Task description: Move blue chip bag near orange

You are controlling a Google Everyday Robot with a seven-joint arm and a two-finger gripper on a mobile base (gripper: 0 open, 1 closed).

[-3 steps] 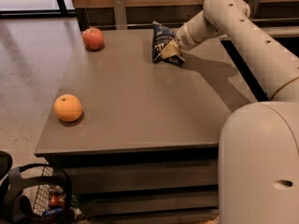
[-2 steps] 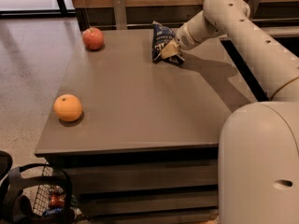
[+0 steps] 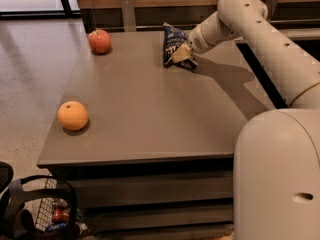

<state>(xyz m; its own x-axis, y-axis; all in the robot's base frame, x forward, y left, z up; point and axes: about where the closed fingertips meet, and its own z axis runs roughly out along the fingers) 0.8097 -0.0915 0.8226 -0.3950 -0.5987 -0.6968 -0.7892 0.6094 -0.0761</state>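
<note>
On grey rectangular table (image 3: 150,109), beige two-finger gripper (image 3: 181,55) clamps crumpled dark blue foil chip bag (image 3: 172,40) near table's far edge; round bright orange fruit (image 3: 73,115) sits at table's near-left corner, well apart.

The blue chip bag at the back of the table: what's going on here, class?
A one-armed robot reaches across the table, its gripper against the blue chip bag at the far edge. The bag is far from the orange, which sits near the front left corner. An apple sits at the back left.
</note>
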